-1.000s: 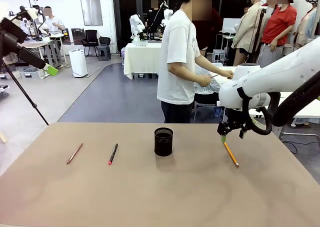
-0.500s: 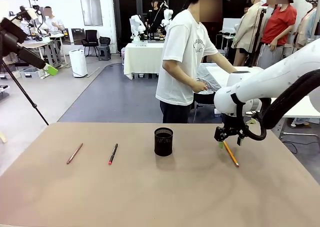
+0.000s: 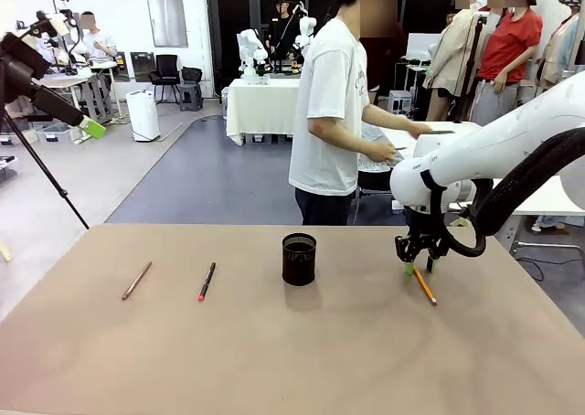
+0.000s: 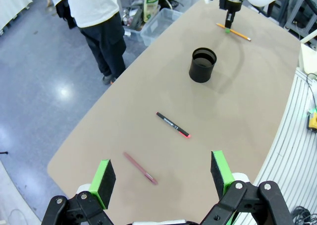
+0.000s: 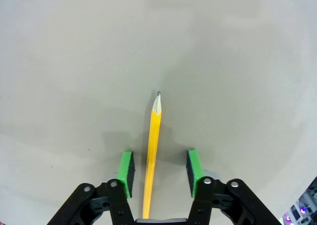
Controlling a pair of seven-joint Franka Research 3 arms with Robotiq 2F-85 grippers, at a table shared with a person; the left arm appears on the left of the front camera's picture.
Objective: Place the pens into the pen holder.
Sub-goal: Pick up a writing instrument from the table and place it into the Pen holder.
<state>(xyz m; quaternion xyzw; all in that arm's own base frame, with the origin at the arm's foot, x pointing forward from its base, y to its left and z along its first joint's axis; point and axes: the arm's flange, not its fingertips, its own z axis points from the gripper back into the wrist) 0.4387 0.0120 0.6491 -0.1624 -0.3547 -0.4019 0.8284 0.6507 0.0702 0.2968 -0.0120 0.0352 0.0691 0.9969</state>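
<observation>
**A:** Entry one, the orange pen [image 5: 151, 145]?

**B:** A slim straight stick, glossy orange, sharpened to a pale cone with a dark tip. It lies flat on the matte tan table [image 3: 292, 360], on the right side, well apart from the pen holder [image 3: 299, 260].

**A:** Its place against the right gripper [image 5: 159, 168]?

**B:** The gripper is down at the table, over the pen near its sharpened end. The shaft runs between the green pads [image 5: 128, 173], nearer one pad than the other.

**A:** Fingers?

**B:** Partly spread. A gap shows on each side of the pen, and neither pad touches it.

**A:** The holder?

**B:** A black mesh cylinder, upright at mid-table, open at the top.

**A:** Other pens?

**B:** A black pen [image 3: 207, 281] with a red tip and a brownish-pink pen [image 3: 136, 281], both flat on the left side.

**A:** Left gripper [image 4: 163, 178]?

**B:** High above the table, fingers spread wide, holding nothing.
</observation>
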